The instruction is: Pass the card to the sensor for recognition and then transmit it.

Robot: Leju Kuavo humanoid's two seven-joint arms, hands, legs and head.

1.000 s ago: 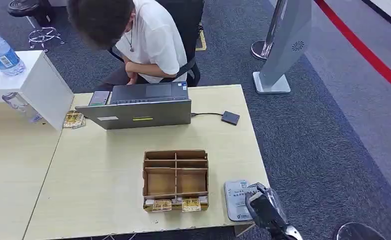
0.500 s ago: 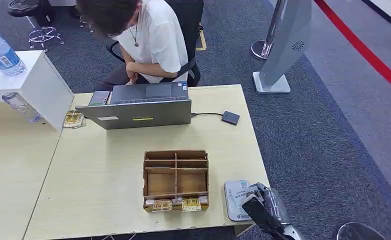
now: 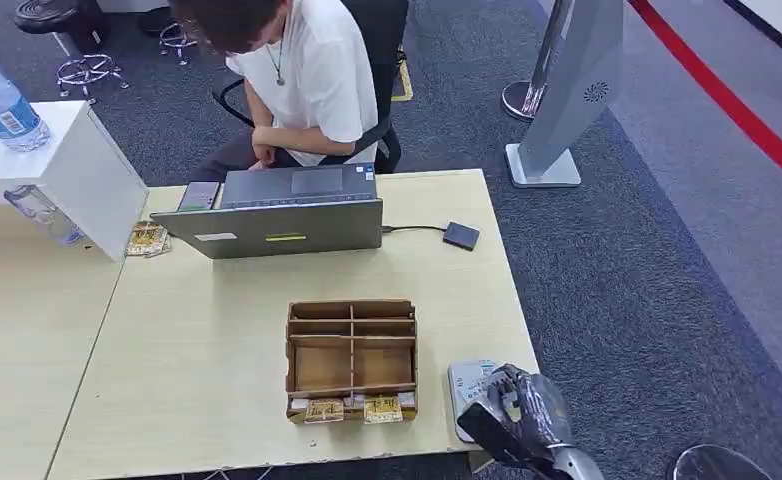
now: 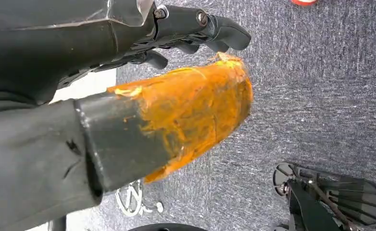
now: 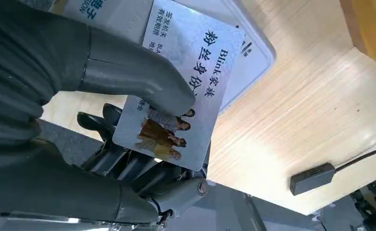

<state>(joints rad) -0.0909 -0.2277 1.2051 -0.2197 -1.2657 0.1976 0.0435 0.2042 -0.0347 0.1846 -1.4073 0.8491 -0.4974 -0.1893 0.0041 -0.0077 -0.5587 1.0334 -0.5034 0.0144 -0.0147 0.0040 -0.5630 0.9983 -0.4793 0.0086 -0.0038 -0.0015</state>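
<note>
My right hand (image 3: 515,418) hovers at the table's near right corner, over the grey-white sensor pad (image 3: 467,386). In the right wrist view the thumb and fingers of that hand (image 5: 104,82) pinch a silver card (image 5: 186,91) printed with Chinese text and a small picture of people. The card hangs just above the pad (image 5: 253,55) and overlaps it; whether they touch I cannot tell. My left hand (image 4: 128,101) hangs above grey carpet, its thumb wrapped in orange tape, its dark fingers (image 4: 200,26) spread and holding nothing.
A brown cardboard organiser (image 3: 351,350) stands mid-table, with small packets in its front slots. Behind it are a laptop (image 3: 282,225), a seated person (image 3: 307,70) and a black cabled box (image 3: 460,236). A white box (image 3: 77,170) and a bottle (image 3: 2,105) are at the left.
My right hand has turned with the card, now covering more of the sensor pad. The person behind the laptop has shifted to the right.
</note>
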